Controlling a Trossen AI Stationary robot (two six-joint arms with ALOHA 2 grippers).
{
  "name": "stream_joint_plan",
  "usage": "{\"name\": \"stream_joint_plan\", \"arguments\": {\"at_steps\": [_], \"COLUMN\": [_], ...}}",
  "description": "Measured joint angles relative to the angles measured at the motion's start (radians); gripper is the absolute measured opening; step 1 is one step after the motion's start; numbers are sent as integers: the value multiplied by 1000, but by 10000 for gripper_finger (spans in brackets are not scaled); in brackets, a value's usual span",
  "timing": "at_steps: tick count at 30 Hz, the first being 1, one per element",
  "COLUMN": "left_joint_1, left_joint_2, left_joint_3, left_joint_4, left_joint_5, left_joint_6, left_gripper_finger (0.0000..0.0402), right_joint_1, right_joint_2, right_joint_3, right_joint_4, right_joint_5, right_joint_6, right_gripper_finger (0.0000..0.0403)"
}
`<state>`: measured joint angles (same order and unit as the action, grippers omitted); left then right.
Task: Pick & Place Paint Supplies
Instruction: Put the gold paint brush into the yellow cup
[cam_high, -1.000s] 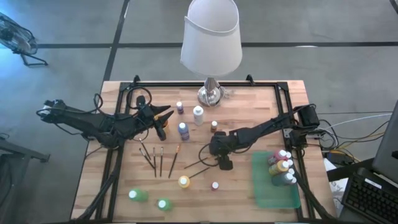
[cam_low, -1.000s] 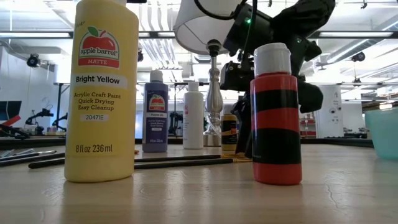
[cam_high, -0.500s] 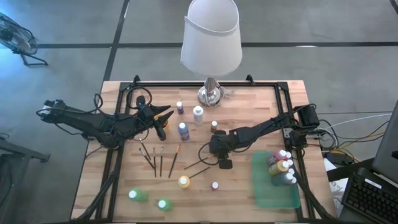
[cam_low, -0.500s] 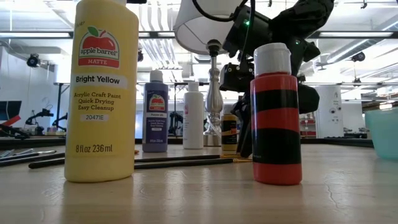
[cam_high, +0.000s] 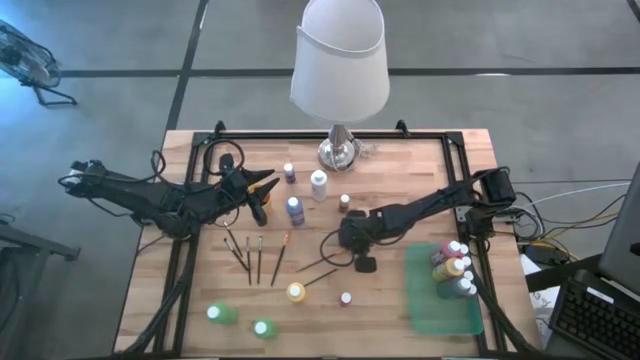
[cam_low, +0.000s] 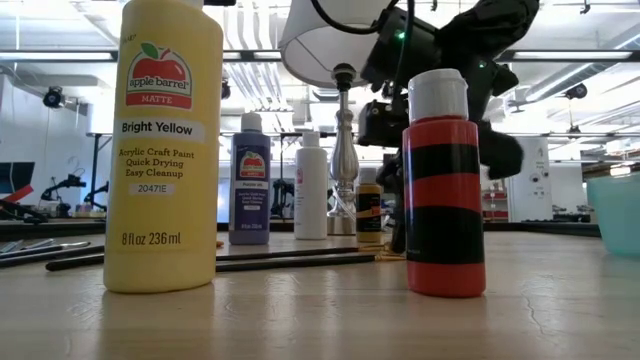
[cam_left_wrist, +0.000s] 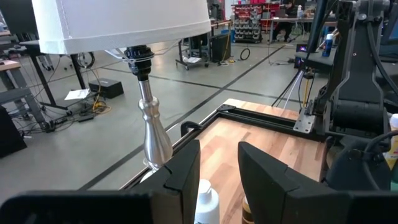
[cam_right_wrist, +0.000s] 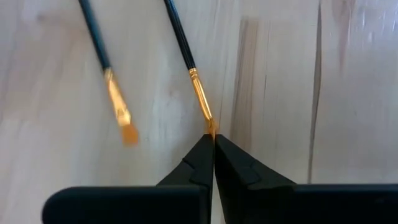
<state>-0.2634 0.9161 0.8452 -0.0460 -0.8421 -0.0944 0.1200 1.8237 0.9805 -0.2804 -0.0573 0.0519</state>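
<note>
Right wrist: paintbrush (cam_right_wrist: 200, 99) tip behind pincer (cam_right_wrist: 214, 142)

Table (cam_high: 400, 300) pale matt wood planks; lamp stem (cam_left_wrist: 153, 134) shiny metal; shade (cam_high: 340, 55) white cloth.

Right claw (cam_right_wrist: 213, 144) closed, pointing down, left claw (cam_left_wrist: 219, 163) parted, raised

Looking down from above, I counted eight paint bottles (cam_high: 296, 292) standing loose on the bench (cam_high: 400, 160), with a cluster of at least four more bottles (cam_high: 452, 267) in the single green tray (cam_high: 440, 312), packed too tight for an exact number. Seven paintbrushes (cam_high: 260, 258) lay there: five side by side, two apart. I saw one lamp (cam_high: 338, 60)
</note>
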Motion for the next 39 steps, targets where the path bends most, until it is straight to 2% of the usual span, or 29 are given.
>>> {"name": "stream_joint_plan", "arguments": {"at_steps": [3, 12, 19, 25, 32, 34, 39], "left_joint_1": [0, 0, 3, 27, 94, 122, 180], "left_joint_2": [0, 0, 0, 11, 111, 149, 249], "left_joint_3": [0, 0, 1, 37, 222, 288, 421], "left_joint_4": [0, -1, -7, -38, -343, -404, -507], "left_joint_5": [0, 24, 60, 216, 345, 428, 668], "left_joint_6": [-5, -40, -93, -153, -279, -307, -397], "left_gripper_finger": [115, 115, 115, 115, 115, 115, 115], "right_joint_1": [0, 0, 2, 2, 35, 53, 122], "right_joint_2": [-52, -271, -436, -528, -513, -486, -413], "right_joint_3": [-3, 1, 10, 43, 140, 172, 256], "right_joint_4": [-37, -262, -355, -354, -367, -370, -363], "right_joint_5": [6, 189, 269, 270, 270, 274, 367], "right_joint_6": [-4, -8, -62, -99, -179, -220, -328], "right_gripper_finger": [8, 8, 8, 8, 8, 8, 8]}}
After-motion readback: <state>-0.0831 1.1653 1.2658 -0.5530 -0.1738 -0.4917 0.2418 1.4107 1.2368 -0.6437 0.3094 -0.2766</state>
